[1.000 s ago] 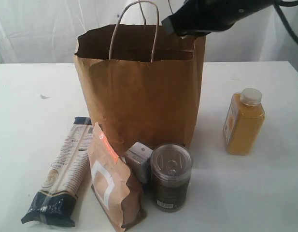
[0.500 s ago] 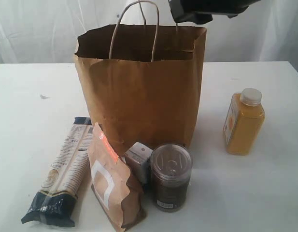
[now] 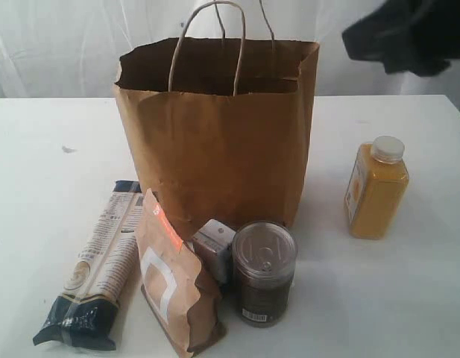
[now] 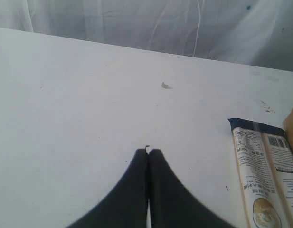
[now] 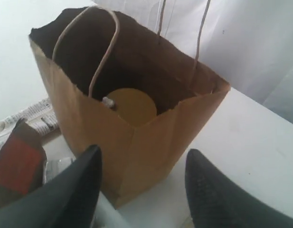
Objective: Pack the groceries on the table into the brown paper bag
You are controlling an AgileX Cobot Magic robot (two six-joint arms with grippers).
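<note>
1. Centrally, the brown paper bag is standing upright on the white table. Its mouth is gaping open and its twisted handles are rising above the rim.
2. The yellow-lidded jar is sitting down inside the bag. Only its round lid is showing, and only in the right wrist view.
3. The pull-tab can is standing upright on the table in front of the bag, toward the bag's right corner.
4. The small white-blue carton is sitting between the can and the brown-orange pouch, close against both.
5. The pouch is standing in front of the bag's left half, its folded top leaning toward the bag.
6. The long pasta packet is lying flat just left of the pouch, running lengthwise away from the camera.
7. The yellow juice bottle is standing upright with its white cap on, well apart from the bag on the right.
8. The right gripper is hanging outside the bag, facing one of its corners. Its jaws are standing wide apart and gripping nothing.
9. The right arm is appearing in the exterior view as a dark blur, above the bottle and off to the right of the bag.
10. The left gripper is hanging over bare tabletop near one end of the pasta packet. Its fingertips are pressing together with nothing between them.
</note>
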